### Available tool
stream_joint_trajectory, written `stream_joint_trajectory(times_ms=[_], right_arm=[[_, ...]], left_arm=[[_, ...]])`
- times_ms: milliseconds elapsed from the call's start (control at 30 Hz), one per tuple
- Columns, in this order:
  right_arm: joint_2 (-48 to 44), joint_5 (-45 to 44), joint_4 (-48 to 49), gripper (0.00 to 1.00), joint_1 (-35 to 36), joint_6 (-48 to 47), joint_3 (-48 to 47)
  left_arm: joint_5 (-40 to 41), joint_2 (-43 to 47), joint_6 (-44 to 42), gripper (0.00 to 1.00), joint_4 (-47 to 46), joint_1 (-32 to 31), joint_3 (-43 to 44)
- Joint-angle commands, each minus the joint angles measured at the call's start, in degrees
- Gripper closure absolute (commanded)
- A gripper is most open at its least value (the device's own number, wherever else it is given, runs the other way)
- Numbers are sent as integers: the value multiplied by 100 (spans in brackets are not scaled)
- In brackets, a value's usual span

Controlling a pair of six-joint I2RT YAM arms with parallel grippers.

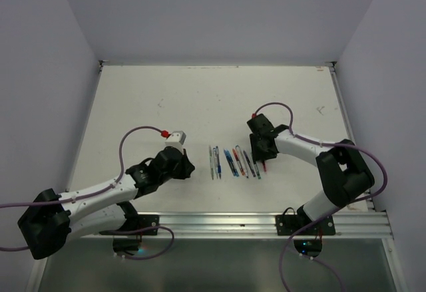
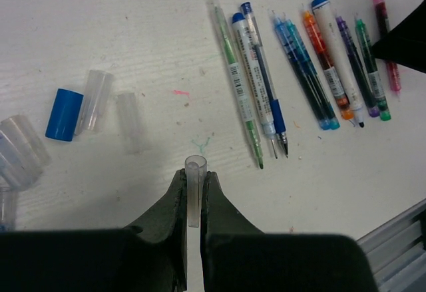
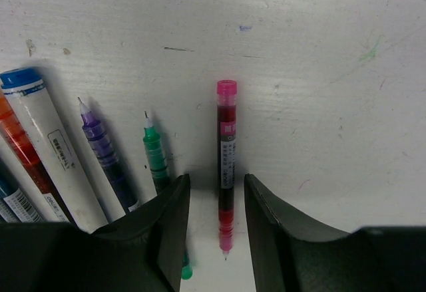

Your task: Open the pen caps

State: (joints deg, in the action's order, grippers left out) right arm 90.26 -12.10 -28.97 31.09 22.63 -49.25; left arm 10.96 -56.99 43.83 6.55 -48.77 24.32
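My left gripper [image 2: 195,180] is shut on a small clear pen cap [image 2: 194,199] that stands up between its fingers, above the table. On the table to its left lie a blue cap [image 2: 64,114] and loose clear caps [image 2: 96,100]. A row of pens [image 2: 313,66] lies to the upper right, several with bare tips. My right gripper [image 3: 216,182] is open and straddles a pink pen [image 3: 226,146] lying flat with its tip bare, a gap on each side. In the top view the left gripper [image 1: 181,165] is left of the pen row [image 1: 233,162] and the right gripper [image 1: 261,153] is at its right end.
Beside the pink pen lie a green pen [image 3: 154,153], a purple pen [image 3: 103,152] and a white pen with a blue end [image 3: 40,139]. More clear caps [image 2: 20,146] sit at the far left. A metal rail [image 1: 219,224] runs along the table's near edge, and walls close in three sides.
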Motion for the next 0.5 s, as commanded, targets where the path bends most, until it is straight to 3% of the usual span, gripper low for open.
stream_joint_trajectory(times_ms=[0,467], right_arm=[[-104,-64,49,57,-7,101,109],[-1756,-109,-276,52,-15,224,118]], left_arm=[[354,-242,-68,100,-197,87,293],[530,-1235,-323,100,-558,237,548]])
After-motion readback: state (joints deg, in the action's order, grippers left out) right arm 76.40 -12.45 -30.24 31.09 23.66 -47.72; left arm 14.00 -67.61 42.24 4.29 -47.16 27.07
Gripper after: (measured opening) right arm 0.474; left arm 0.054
